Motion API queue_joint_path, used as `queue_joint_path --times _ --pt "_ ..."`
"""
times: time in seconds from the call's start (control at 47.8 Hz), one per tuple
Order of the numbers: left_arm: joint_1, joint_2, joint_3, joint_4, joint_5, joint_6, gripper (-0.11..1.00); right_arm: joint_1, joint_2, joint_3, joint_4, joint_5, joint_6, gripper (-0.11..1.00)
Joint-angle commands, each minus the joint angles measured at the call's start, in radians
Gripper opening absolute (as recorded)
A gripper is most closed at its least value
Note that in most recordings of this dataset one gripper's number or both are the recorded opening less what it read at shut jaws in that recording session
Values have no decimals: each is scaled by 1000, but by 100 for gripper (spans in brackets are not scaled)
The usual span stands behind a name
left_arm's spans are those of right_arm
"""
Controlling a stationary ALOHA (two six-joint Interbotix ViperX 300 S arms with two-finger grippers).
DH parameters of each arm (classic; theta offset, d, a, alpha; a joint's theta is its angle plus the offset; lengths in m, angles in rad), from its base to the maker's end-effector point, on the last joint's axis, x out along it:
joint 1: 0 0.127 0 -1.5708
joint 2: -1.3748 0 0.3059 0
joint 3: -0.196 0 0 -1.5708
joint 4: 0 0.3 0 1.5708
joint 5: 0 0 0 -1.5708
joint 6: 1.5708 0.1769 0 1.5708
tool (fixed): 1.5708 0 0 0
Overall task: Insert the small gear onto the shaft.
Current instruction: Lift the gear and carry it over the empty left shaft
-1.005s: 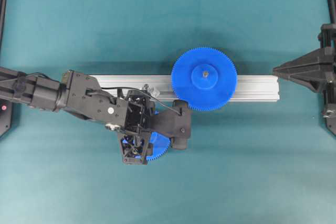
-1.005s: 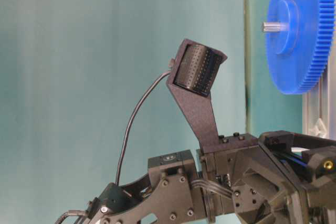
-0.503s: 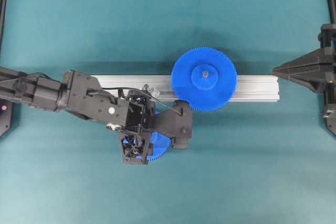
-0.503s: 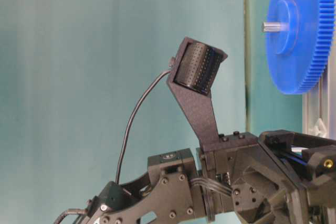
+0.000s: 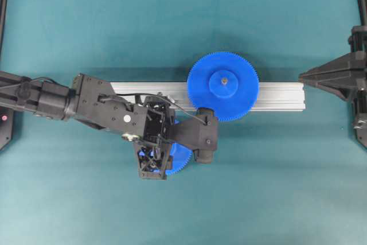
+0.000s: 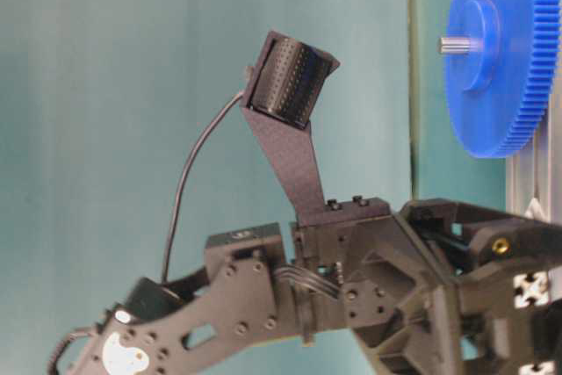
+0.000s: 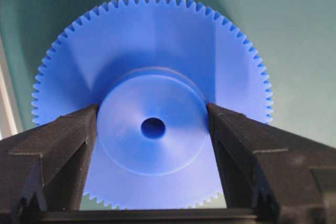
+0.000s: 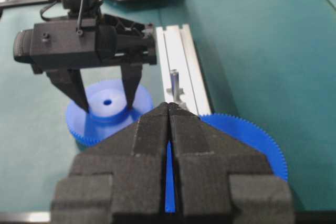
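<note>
The small gear [image 7: 157, 51] is a blue toothed disc with a raised hub and a centre hole. My left gripper [image 7: 152, 108] is shut on its hub, one finger on each side. In the overhead view the left gripper [image 5: 163, 156] covers most of the small gear [image 5: 183, 158], just in front of the rail. The right wrist view shows the small gear [image 8: 100, 124] low over the mat beside the shaft [image 8: 174, 82], a thin silver pin standing on the rail. My right gripper [image 8: 168, 106] is shut and empty, at the right edge in the overhead view [image 5: 302, 76].
A long silver aluminium rail [image 5: 275, 96] lies across the middle of the teal mat. A wider blue gear [image 5: 222, 86] with a grey pin at its hub sits on it, to the right of the left gripper. Black frame posts stand at both side edges.
My left arm has moved a little to the right with the small gear in its fingers. The right arm and the wide gear have not moved.
</note>
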Motion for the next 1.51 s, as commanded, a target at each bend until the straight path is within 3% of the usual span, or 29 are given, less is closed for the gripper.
queue_joint_path --times 0.0,0.712,1.487 --pt "-2 -58 -46 3 26 18 69 -2 -2 -12 2 -5 8 3" --pt "63 -149 -249 3 278 155 69 -2 -5 -9 2 -5 11 3" --pt "167 -198 -242 8 322 206 69 -2 -5 -9 2 -5 14 3"
